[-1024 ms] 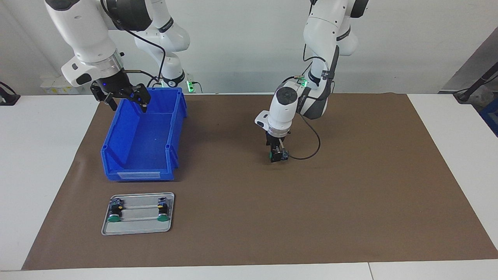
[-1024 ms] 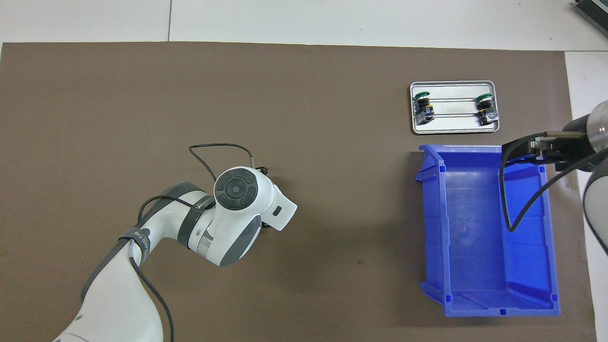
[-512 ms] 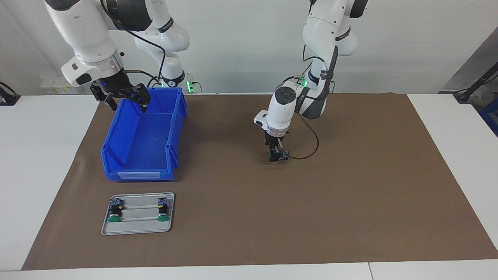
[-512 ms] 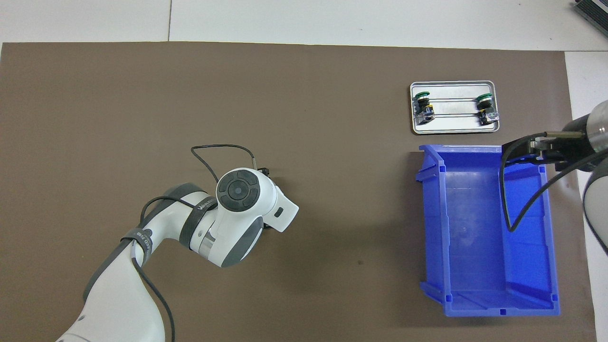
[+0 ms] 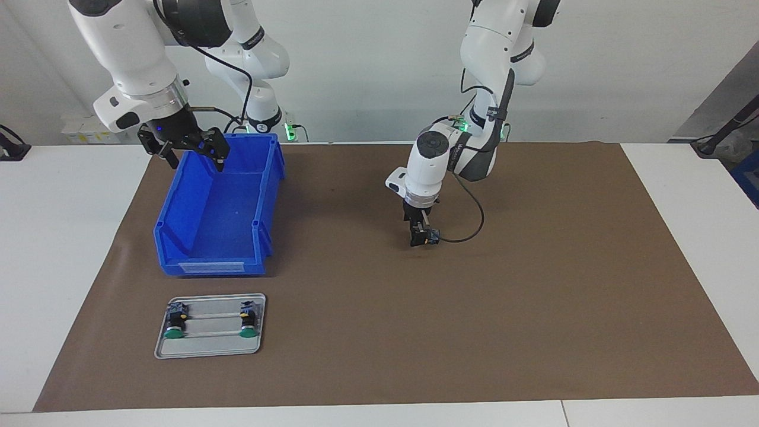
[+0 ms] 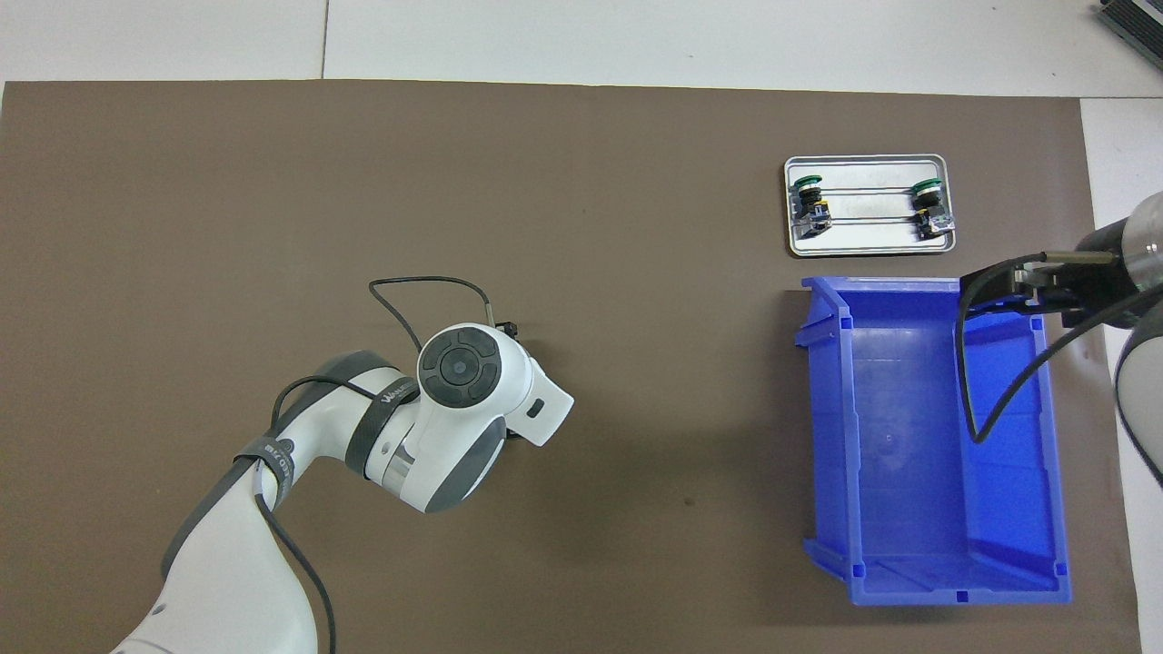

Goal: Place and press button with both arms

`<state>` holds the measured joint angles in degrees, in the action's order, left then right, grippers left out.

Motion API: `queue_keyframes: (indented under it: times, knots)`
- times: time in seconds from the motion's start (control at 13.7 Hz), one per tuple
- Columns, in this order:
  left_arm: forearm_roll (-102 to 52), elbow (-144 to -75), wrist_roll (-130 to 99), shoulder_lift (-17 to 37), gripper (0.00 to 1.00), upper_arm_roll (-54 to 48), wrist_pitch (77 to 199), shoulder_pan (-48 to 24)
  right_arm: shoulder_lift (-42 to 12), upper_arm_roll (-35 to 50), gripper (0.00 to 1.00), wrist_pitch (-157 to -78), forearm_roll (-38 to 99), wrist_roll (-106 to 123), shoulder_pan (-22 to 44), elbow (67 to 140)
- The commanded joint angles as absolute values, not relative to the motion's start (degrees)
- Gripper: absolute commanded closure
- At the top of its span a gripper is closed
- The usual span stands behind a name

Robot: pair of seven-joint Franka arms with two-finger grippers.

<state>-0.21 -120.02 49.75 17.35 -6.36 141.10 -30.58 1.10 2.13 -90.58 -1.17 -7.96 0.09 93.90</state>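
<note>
A button (image 5: pixel 422 238), black-bodied with a grey-blue block, sits on the brown mat (image 5: pixel 533 296) near the table's middle. My left gripper (image 5: pixel 420 235) points straight down and is just starting to close on it. In the overhead view the left wrist (image 6: pixel 459 368) hides both gripper and button. Two more green-capped buttons (image 5: pixel 172 325) (image 5: pixel 248 324) lie on a small metal tray (image 5: pixel 209 350) at the right arm's end, farther from the robots than the bin. My right gripper (image 5: pixel 194 158) hangs open and empty over the bin's edge nearest the tray.
A blue bin (image 5: pixel 216 237) (image 6: pixel 909 454), open-topped with nothing in it, stands on the mat between the right arm's base and the tray (image 6: pixel 868 241). A black cable (image 5: pixel 468 228) loops from the left wrist down beside the button.
The left arm has barely moved. The right arm has not moved.
</note>
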Motion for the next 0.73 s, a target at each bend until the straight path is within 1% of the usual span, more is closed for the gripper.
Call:
queue_keyframes:
  times: [0.0,0.29,0.59,0.66]
  knots:
    - [1.5,-122.1,48.5,17.6,0.15,-5.1,143.0,-31.6,2.6,2.6,0.00,-91.6,-0.3,-6.9,-0.5,95.7]
    - [2.8,-122.1,48.5,17.6,0.28,-5.1,142.9,-31.0,2.6,2.6,0.00,-91.6,-0.3,-6.9,-0.5,95.7]
    - [4.0,-122.0,48.5,17.6,0.35,-5.0,142.9,-30.7,2.6,2.6,0.00,-91.6,-0.3,-6.9,-0.5,95.7]
    - [4.0,-121.9,48.5,17.6,0.39,-4.9,142.9,-30.7,2.6,2.6,0.00,-91.6,-0.3,-6.9,-0.5,95.7]
